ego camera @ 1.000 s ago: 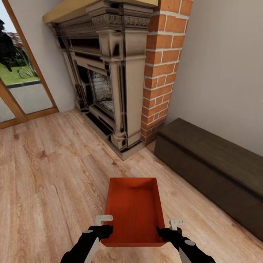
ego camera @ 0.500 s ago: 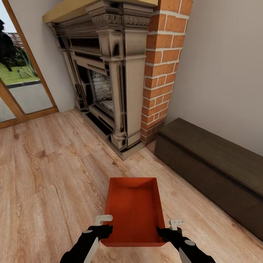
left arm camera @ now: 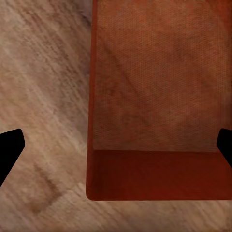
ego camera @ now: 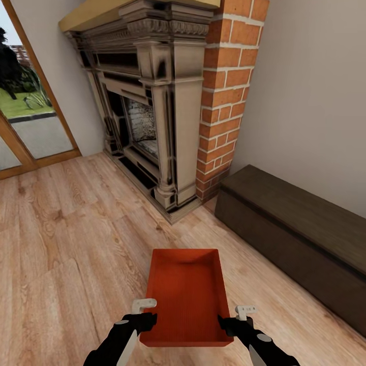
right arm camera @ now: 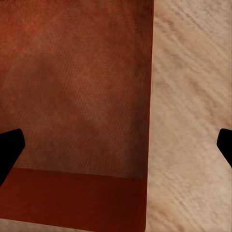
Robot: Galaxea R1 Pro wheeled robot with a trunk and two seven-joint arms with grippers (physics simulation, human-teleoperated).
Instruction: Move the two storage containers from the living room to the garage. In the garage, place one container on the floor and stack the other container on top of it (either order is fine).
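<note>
One orange-red storage container (ego camera: 186,295) sits at the 6 o'clock edge of the head view, above the light wood plank floor (ego camera: 61,254), with the left gripper (ego camera: 144,313) at its near-left corner and the right gripper (ego camera: 231,318) at its near-right corner. Each wrist view shows widely spread black fingertips (left arm camera: 9,145) straddling a side wall, so both grippers look open; whether they bear on the bin I cannot tell.

The risk, as I judge it: with neither gripper clamped, the bin could tilt or slip free while the robot drives toward the garage.

Counted: one container, two grippers, one brick fireplace (ego camera: 152,101) at 12 o'clock, one long dark cabinet (ego camera: 295,239) at 3 o'clock.
</note>
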